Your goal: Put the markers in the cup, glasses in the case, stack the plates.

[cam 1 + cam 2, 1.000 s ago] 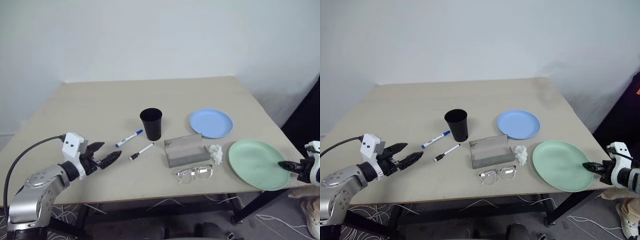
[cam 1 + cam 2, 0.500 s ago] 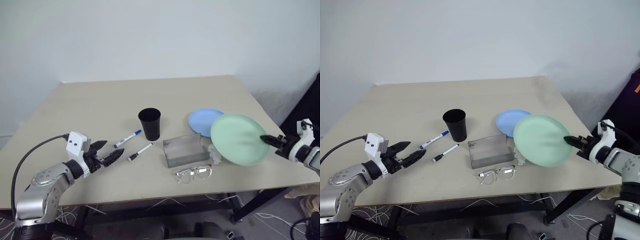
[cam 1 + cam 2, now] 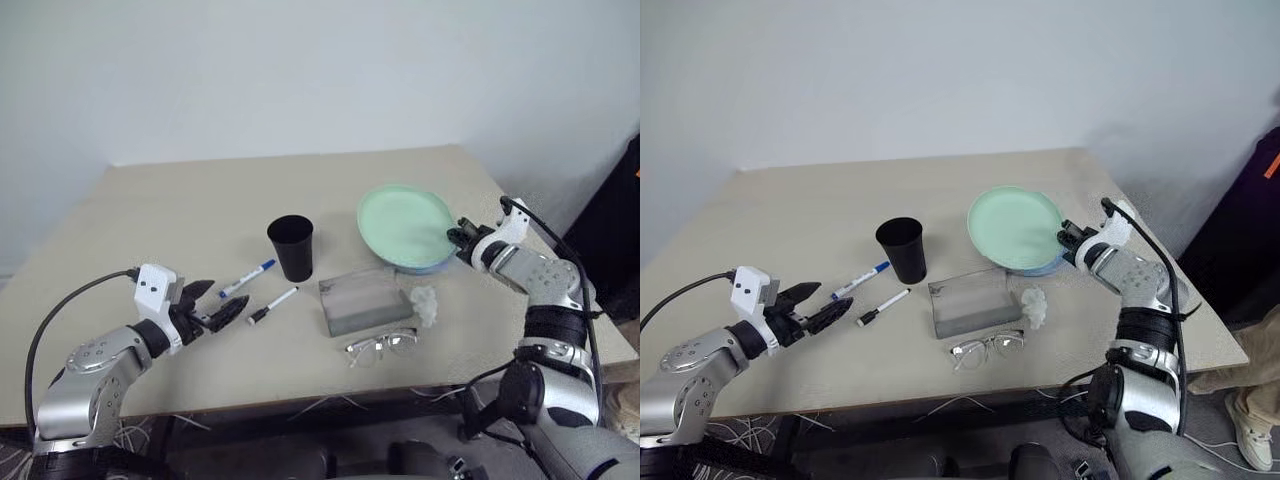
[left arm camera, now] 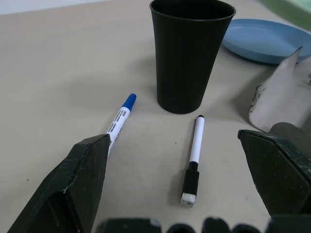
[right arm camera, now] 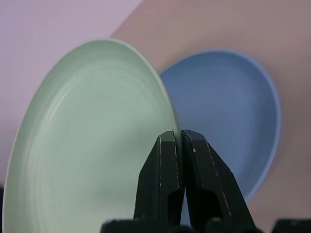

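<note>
Green plate [image 3: 405,225] pinched by right fingers [image 5: 177,145] above blue plate [image 5: 233,111], left fingers [image 4: 87,165] spread wide.

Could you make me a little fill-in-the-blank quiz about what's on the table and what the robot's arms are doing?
1. The right gripper holds the ____ plate by its rim.
2. Under it lies the ____ plate.
3. The left gripper has its jaws ____.
4. Both markers lie beside the black ____.

Missing words: green; blue; open; cup

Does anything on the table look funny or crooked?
Yes. The green plate is tipped up on a slant, pinched at its rim by the right gripper above the blue plate. A crumpled white tissue lies beside the case.
</note>
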Action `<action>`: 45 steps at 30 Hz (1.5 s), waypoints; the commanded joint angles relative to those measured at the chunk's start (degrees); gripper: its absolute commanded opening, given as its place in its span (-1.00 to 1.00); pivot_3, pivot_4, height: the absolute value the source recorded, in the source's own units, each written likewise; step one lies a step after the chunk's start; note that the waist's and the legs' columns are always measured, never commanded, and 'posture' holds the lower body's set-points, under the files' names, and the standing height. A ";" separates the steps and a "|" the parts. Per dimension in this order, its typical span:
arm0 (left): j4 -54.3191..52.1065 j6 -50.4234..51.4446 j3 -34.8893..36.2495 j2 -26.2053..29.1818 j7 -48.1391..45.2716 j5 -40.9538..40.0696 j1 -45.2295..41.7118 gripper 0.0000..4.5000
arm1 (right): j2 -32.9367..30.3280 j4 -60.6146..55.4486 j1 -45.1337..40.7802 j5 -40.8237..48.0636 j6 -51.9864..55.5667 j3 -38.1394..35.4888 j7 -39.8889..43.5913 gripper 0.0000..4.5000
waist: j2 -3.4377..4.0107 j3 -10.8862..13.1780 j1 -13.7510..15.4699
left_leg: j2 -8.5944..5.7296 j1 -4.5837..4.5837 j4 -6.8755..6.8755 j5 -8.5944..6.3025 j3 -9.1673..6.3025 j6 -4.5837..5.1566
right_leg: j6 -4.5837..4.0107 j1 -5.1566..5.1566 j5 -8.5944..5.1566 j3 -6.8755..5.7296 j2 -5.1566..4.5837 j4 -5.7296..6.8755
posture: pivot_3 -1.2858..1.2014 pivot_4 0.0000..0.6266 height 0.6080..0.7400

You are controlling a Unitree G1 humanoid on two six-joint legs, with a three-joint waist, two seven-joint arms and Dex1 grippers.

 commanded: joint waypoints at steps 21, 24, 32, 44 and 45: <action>-5.36 -0.21 2.84 -0.33 2.82 -1.60 1.68 1.00 | -1.42 39.49 -17.70 -11.50 -29.09 5.91 1.36 -0.99 | -0.04 0.04 -4.53 | 0.32 0.61 -0.08 -0.07 -0.21 -0.08 | -0.56 0.70 0.34 0.07 0.95 -0.39 | 0.03 -1.00 0.81; -5.48 -0.13 2.78 -0.38 2.87 -1.58 1.68 1.00 | -1.14 40.46 -18.32 -11.58 -29.57 5.88 1.64 -0.99 | -0.02 0.04 -4.54 | 0.35 0.61 -0.09 -0.07 -0.21 -0.08 | -0.56 0.69 0.34 0.07 0.98 -0.39 | 0.03 -1.00 0.81; -5.44 -0.09 2.71 -0.42 2.86 -1.62 1.59 1.00 | -0.04 42.06 -19.56 -11.69 -29.38 5.93 2.73 -0.37 | -0.02 0.04 -4.52 | 0.31 0.59 -0.12 -0.12 -0.22 -0.16 | -0.57 0.68 0.34 0.16 0.97 -0.40 | 0.03 -1.00 0.81; -4.96 -0.45 2.38 -0.74 2.79 -1.38 1.61 1.00 | -3.45 31.09 -16.99 -20.70 -26.20 20.34 19.84 0.55 | 0.02 0.07 -4.44 | 0.28 0.58 -0.11 -0.14 -0.23 -0.20 | -0.57 0.67 0.34 0.20 0.97 -0.40 | 0.03 -1.00 0.81; -4.98 -0.45 2.37 -0.75 2.78 -1.37 1.67 1.00 | -4.47 27.70 -15.66 -21.42 -24.81 22.67 23.59 0.55 | 0.01 0.07 -4.38 | 0.28 0.58 -0.11 -0.14 -0.25 -0.20 | -0.57 0.68 0.34 0.20 0.97 -0.40 | 0.03 -1.00 0.81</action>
